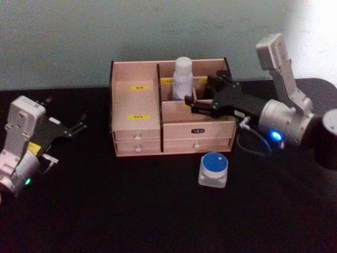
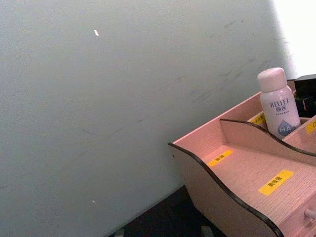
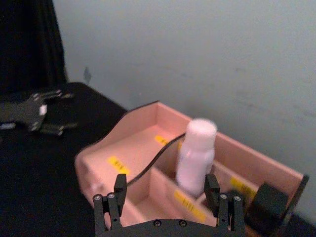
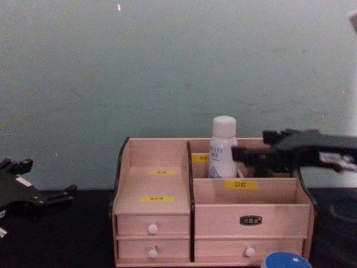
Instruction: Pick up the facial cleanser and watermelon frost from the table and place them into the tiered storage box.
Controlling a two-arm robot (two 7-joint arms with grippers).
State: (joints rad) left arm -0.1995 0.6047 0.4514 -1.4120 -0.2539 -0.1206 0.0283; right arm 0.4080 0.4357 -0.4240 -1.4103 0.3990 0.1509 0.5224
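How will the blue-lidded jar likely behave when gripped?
The watermelon frost stands squat and wide on the table, so it probably won't tip. Its smooth clear wall may slip when squeezed; laid sideways, it would likely not roll.

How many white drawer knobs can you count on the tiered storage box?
3. Two on the tiered storage box's left side, upper knob above lower knob; a third knob on the bottom right drawer. The front panel above it carries a dark plate instead.

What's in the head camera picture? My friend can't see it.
The white facial cleanser stands in a back compartment of the tiered storage box, the open right pincer beside it. The blue-lidded watermelon frost sits on the black table in front; the open left pincer is far left.
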